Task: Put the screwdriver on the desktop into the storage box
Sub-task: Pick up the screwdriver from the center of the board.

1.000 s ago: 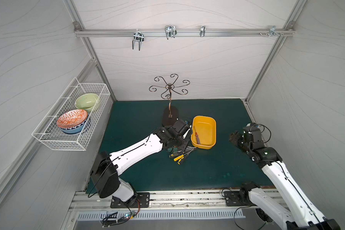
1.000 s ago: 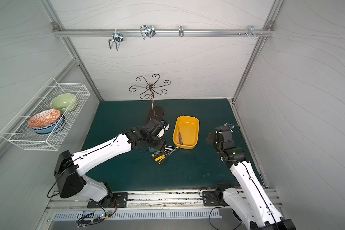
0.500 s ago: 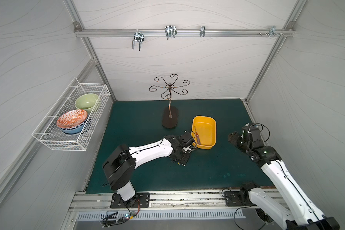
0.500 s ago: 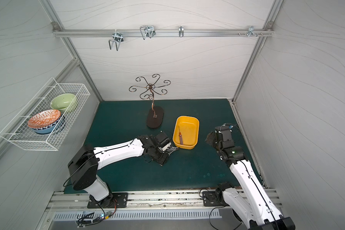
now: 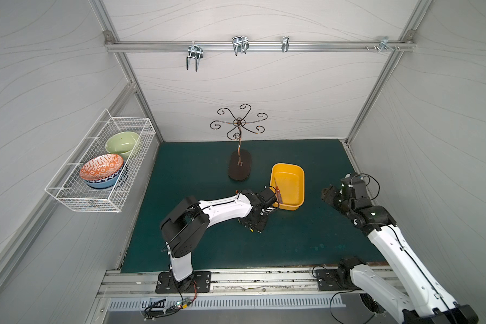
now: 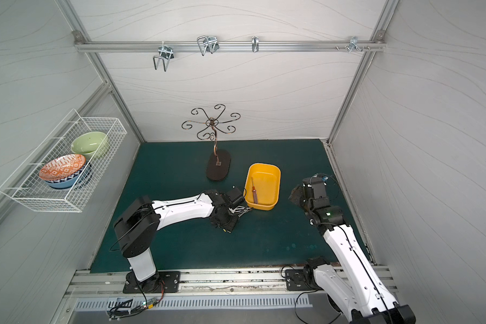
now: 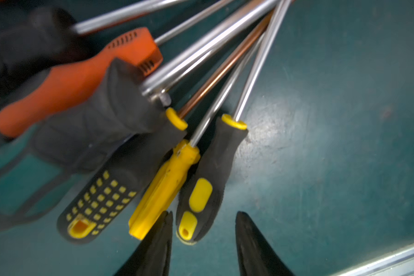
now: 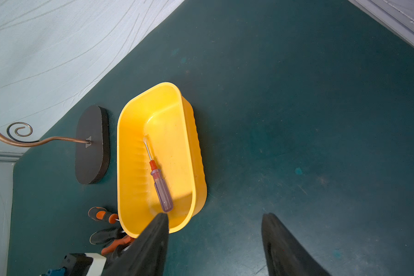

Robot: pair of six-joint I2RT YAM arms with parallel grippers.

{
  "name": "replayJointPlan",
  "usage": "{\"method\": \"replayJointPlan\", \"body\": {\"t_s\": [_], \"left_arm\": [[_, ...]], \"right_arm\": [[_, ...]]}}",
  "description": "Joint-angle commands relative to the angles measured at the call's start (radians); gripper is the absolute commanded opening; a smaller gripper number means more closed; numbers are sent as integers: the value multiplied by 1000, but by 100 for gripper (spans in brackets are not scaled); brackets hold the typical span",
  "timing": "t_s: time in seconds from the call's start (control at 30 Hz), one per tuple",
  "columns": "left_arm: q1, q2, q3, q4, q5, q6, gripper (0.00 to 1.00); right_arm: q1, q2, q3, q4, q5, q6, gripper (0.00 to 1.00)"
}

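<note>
Several screwdrivers lie fanned in a pile on the teal desktop (image 5: 292, 238), just left of the yellow storage box (image 5: 288, 165) (image 6: 264, 165) (image 8: 198, 155). My left gripper (image 5: 254, 225) (image 6: 225, 224) (image 7: 203, 213) is low over the pile and open. The butt of a black-and-yellow screwdriver (image 7: 213, 172) sits between its fingers, with a gap on one side. A plain yellow handle (image 7: 167, 184) lies just outside one finger. One small purple-handled screwdriver (image 8: 163, 193) (image 5: 278, 193) lies inside the box. My right gripper (image 5: 327, 193) (image 6: 293, 193) (image 8: 215, 215) hovers right of the box, open and holding nothing.
A curly metal hook stand on a dark oval base (image 5: 239, 168) (image 8: 92, 145) stands behind the pile, left of the box. A white wire basket (image 5: 101, 168) with bowls hangs on the left wall. Orange and dark grey handles (image 7: 65, 88) crowd the pile's other side.
My left arm has dropped from beside the box and stand down onto the screwdriver pile, and its jaws have parted a little. The right arm has barely moved.
</note>
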Motion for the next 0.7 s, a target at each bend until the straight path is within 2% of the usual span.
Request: {"method": "replayJointPlan", "body": {"t_s": [0.0, 0.4, 0.67], "left_arm": [[1, 41, 48, 13, -4, 0, 44], [1, 93, 52, 43, 20, -5, 32], [-16, 64, 41, 37, 14, -4, 27]], "right_arm": [[-5, 7, 22, -9, -5, -5, 65], [-5, 25, 28, -1, -10, -6, 65], [-5, 21, 26, -2, -7, -4, 65]]}}
